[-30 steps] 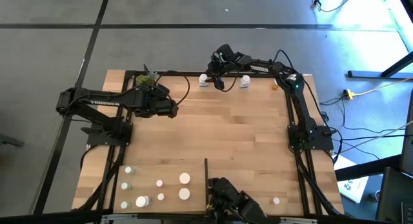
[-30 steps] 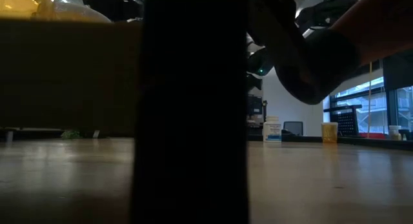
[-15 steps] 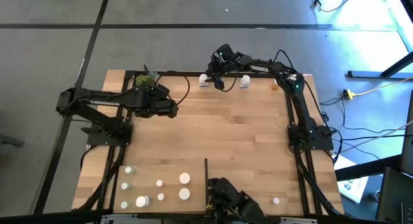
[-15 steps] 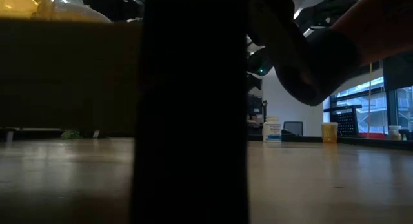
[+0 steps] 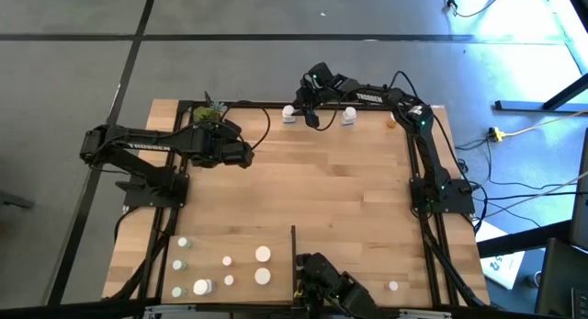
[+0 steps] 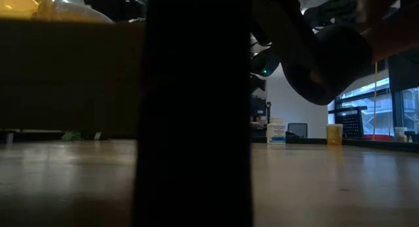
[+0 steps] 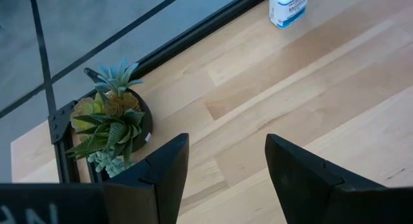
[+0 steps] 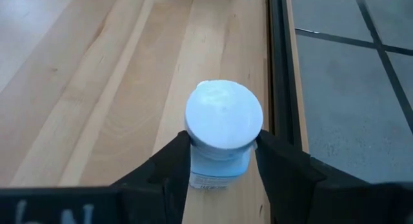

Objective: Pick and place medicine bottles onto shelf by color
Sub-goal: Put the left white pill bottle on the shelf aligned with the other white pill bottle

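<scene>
Medicine bottle (image 8: 223,130), white-capped, stood upright at the far edge of the worktop (image 5: 322,199), just inside the black frame bar (image 8: 279,88), presumably awaiting sorting to the shelf (image 5: 230,241). Right tool (image 8: 222,161) straddled it from above, fingers (image 8: 169,161) touching both sides below the cap: grip looked made, bottle not lifted. Left tool (image 7: 226,179) hung near the potted plant (image 7: 111,118), fingers apart, empty.
</scene>
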Available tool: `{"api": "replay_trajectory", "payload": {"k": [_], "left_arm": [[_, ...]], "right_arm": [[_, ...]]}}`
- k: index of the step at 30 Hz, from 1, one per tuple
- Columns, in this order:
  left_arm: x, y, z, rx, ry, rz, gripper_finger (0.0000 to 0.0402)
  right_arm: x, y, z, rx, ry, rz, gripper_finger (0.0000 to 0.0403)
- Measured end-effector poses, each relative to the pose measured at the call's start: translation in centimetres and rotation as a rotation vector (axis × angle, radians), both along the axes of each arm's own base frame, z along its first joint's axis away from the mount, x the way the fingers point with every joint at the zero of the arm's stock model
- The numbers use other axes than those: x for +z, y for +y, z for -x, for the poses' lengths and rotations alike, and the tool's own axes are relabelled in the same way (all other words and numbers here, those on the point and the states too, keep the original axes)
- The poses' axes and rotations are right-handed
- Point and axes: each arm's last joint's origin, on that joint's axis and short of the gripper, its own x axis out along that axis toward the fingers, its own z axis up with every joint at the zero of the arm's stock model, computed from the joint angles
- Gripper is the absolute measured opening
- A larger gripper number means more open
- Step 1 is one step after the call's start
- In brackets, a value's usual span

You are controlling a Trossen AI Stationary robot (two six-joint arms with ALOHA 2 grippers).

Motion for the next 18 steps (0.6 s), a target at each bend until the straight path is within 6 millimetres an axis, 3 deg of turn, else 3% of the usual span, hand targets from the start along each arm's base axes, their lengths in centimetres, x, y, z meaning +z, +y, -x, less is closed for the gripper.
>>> {"api": "replay_trajectory", "payload": {"k": [9,18], "left_arm": [[0.0,0.0,0.0,0.0,0.0,0.0,0.0198],[0.0,0.0,0.0,0.0,0.0,0.0,0.0198]], "right_arm": [[-0.1,0.3,-0.1,0.006,0.011,-0.01,0.0169],[-0.1,2.0,-1.1,0.048,0.04,-0.036,0.0169]]}}
